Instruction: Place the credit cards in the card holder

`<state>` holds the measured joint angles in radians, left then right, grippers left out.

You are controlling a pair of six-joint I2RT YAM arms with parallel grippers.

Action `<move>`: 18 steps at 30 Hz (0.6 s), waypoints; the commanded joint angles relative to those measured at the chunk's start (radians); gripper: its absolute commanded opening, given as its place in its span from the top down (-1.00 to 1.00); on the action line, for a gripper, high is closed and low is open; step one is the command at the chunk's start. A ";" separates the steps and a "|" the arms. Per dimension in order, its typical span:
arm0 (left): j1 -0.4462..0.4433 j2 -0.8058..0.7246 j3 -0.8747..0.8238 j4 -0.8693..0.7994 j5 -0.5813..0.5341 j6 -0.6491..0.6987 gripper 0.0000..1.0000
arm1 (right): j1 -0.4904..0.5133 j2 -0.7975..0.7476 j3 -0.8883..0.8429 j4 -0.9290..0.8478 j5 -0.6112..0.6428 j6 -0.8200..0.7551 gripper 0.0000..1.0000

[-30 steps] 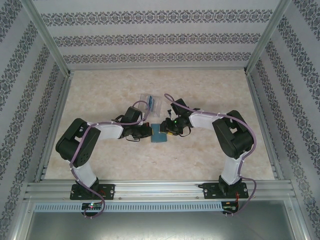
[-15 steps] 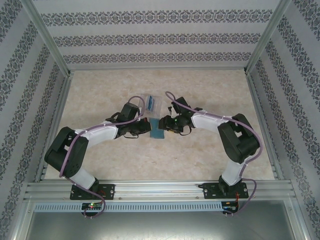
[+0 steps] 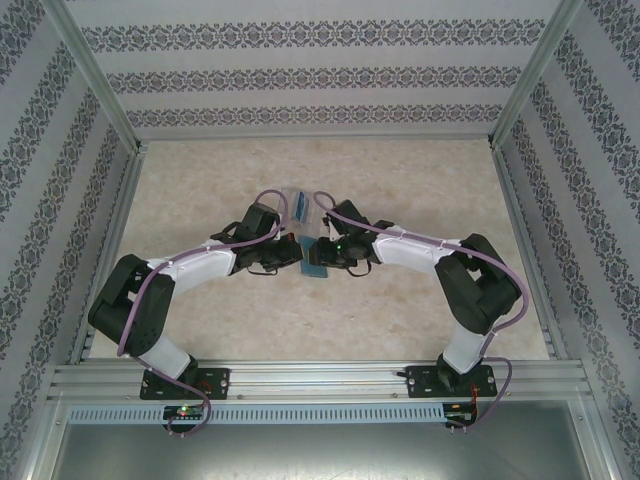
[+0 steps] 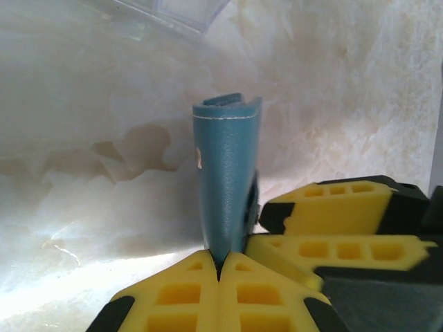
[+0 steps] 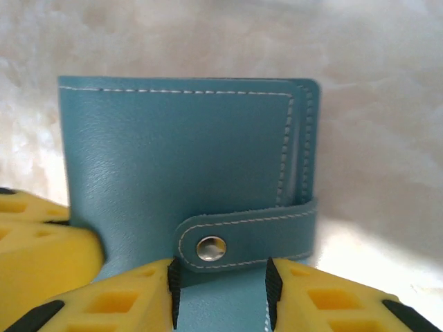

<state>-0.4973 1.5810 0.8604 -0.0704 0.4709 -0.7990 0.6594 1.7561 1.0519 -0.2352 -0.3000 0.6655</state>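
Since both arms lifted higher than a second ago, the left end effector [image 4: 219, 266] now sits clamped on one teal wallet [image 4: 225, 180], holding it upright. The right end effector [image 5: 220, 277] has its fingers apart around the wallet's strap end, and I can't tell if it's pinching. One clear card holder [image 3: 296, 200] lies just beyond the wallet on the table [image 3: 420, 180], with one blue card [image 3: 305, 209] inside.

Card holder [image 4: 173, 10] cropped at top edge, wallet [image 5: 187, 159] base hidden — behind left end effector

Pale marbled beige tabletop [image 3: 200, 180]
A small clear plastic card holder [image 3: 292, 200] lies on it, near the middle, toward the back.
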 commanded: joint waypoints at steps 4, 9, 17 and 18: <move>-0.010 -0.034 0.008 0.053 0.082 -0.039 1.00 | 0.034 0.003 0.031 -0.043 0.142 -0.049 0.03; -0.010 -0.034 0.014 0.045 0.098 -0.045 1.00 | 0.045 0.020 0.055 -0.061 0.163 -0.051 0.09; -0.010 -0.051 0.010 0.015 0.080 -0.040 1.00 | 0.048 -0.005 0.036 -0.093 0.297 -0.047 0.51; -0.011 -0.054 0.005 0.015 0.074 -0.041 1.00 | 0.048 -0.007 0.031 -0.096 0.307 -0.051 0.53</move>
<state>-0.4973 1.5795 0.8604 -0.0631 0.5121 -0.8284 0.7162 1.7584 1.0824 -0.2771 -0.1230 0.6239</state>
